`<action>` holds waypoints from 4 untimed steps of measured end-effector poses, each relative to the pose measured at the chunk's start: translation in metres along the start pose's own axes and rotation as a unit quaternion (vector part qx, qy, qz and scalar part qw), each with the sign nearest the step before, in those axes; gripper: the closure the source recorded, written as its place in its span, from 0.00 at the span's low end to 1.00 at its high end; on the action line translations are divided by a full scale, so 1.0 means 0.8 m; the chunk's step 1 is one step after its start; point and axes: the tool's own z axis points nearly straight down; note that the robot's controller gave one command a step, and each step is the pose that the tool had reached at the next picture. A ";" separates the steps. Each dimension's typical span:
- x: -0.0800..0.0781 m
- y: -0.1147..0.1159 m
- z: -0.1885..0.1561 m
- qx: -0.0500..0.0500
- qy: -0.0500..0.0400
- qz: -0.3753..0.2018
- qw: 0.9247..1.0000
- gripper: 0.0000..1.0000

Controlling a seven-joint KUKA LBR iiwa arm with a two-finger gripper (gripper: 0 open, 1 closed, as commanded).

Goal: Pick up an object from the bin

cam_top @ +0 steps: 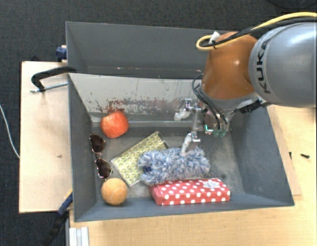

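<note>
I see the grey metal bin with dark carpet beyond it, its back wall streaked with reddish scuffs. Against the left wall lies a pair of dark sunglasses, with a round red-orange fruit above them and a matt orange ball below. Next come a flat green patterned cloth pad, a blue-grey fluffy woollen bundle mid-floor and a red white-dotted box by the front wall. My gripper hangs at the bundle's upper edge, fingers spread with nothing between them; one tip touches the wool.
</note>
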 end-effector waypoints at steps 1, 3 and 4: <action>-0.002 0.000 -0.005 0.000 -0.003 0.000 1.000 0.00; 0.056 0.072 0.073 0.005 -0.009 -0.062 0.998 1.00; 0.088 0.035 -0.085 0.002 -0.008 -0.229 0.973 1.00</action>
